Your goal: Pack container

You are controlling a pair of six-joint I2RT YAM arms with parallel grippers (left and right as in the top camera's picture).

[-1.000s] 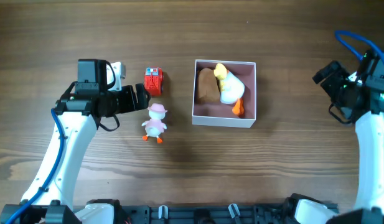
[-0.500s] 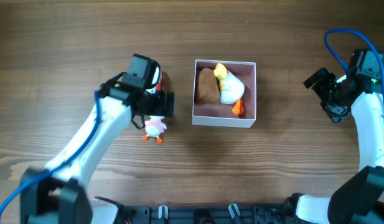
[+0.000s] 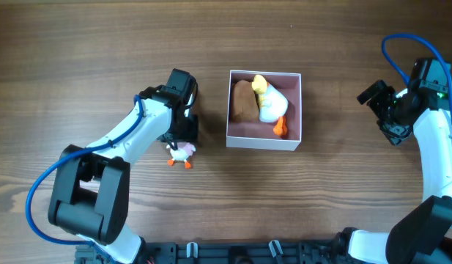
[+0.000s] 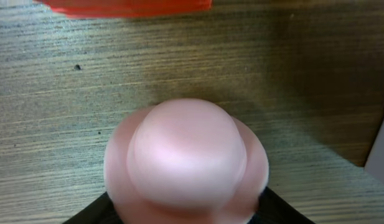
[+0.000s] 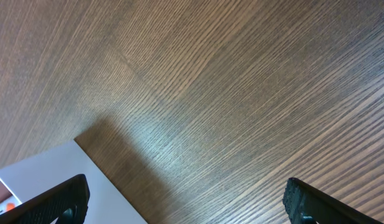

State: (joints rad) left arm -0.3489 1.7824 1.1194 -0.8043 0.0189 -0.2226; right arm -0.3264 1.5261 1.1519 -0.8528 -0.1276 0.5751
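The left arm has swung in from the side, and the left gripper (image 3: 184, 133) is now down over the pink duck toy (image 4: 187, 155). Its round hat fills the space between the jaws in the left wrist view. Dark fingers (image 4: 95, 213) show on both flanks of the toy, straddling it as if for a grasp, but it cannot be told whether they have closed on it yet. Just beyond the jaws sits the red toy (image 4: 123, 6), apart from the duck. The container (image 3: 264, 141) stands off to one side of them, its white wall just creeping into the edge of the wrist view. It already holds a brown toy (image 3: 245, 100) and a white and yellow duck (image 3: 271, 103), with pink floor free in front for more. The right gripper (image 5: 182, 198) has shifted only a little. It hangs on the far side of the box with its jaws spread wide over bare table (image 5: 210, 93) and nothing between them, probably parked out of the way.
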